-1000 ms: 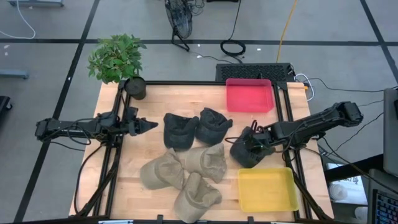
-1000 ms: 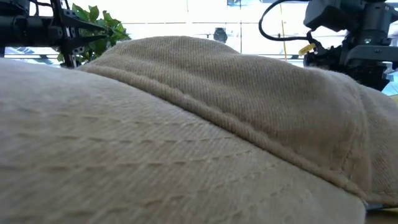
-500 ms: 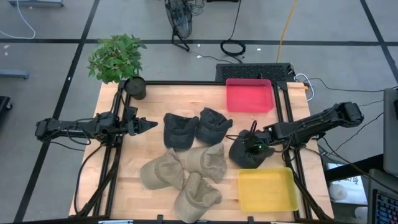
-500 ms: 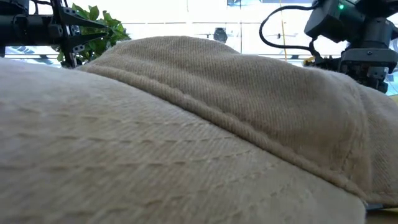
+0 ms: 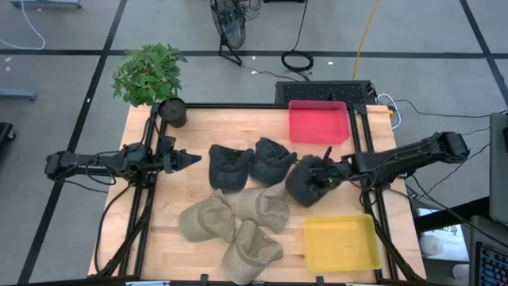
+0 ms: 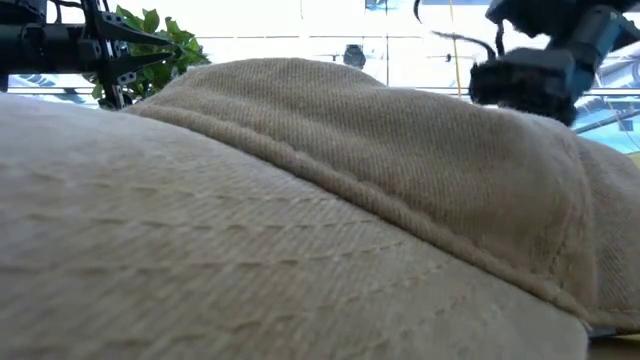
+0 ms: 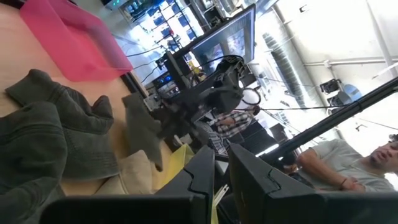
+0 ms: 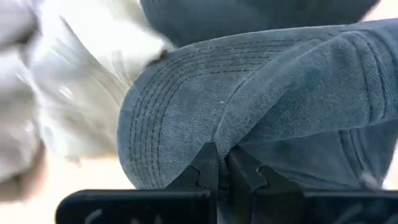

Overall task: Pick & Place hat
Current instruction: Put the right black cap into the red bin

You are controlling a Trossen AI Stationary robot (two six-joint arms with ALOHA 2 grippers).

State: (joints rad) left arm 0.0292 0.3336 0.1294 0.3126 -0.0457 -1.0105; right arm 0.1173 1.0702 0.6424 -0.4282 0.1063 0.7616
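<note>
Dark hat (image 5: 305, 180): pinched in right tool (image 5: 332, 175), fingers clamped on brim fabric; being lifted right of centre over counter (image 5: 198, 131), close to one of two dark hats (image 5: 251, 164), between red bin (image 5: 318, 121) and yellow bin (image 5: 342, 241). Three tan hats (image 5: 234, 222): clustered toward front edge. Left tool (image 5: 190, 160): at counter's left, fingers slightly open, holding nothing. Potted plant (image 5: 150, 75): far-left corner.

Crowded middle, open edges

Hats (image 5: 246, 202) packed the table's (image 5: 198, 127) centre; bare wood lay behind them, between the potted plant (image 5: 149, 75) and pink bin (image 5: 318, 121).
</note>
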